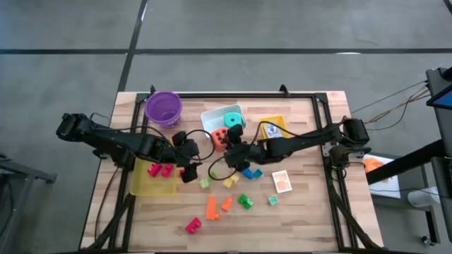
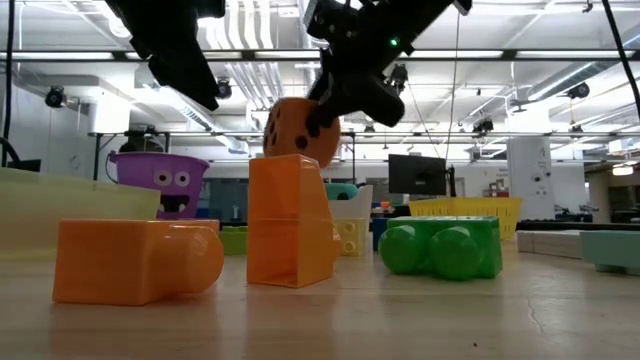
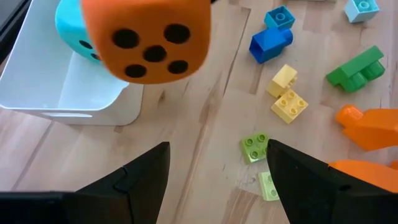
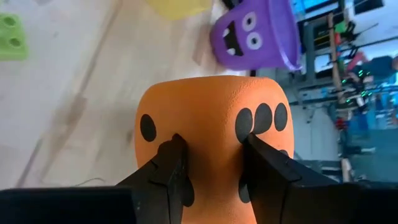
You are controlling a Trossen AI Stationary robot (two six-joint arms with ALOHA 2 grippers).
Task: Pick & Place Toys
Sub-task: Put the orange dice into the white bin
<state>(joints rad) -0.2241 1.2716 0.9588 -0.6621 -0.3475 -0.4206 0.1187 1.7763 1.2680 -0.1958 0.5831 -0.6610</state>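
Observation:
My right gripper is shut on the orange foam die, which is off the table beside the white tray. The teal die lies in that tray. My left gripper is open and empty, just left of the die in the high view, above the wood. Small blocks lie loose on the table: yellow, blue, light green, green and orange. My right gripper pinches the orange die between its two fingers on two adjacent faces, and the foam is squeezed between them. The fingers come from the table's right, slanting down. In the low view the die hangs clear of the table.
A purple bowl stands at the far left. A yellow tray with pink blocks lies under my left arm. A yellow basket and a card lie to the right. A black cable loops above the table.

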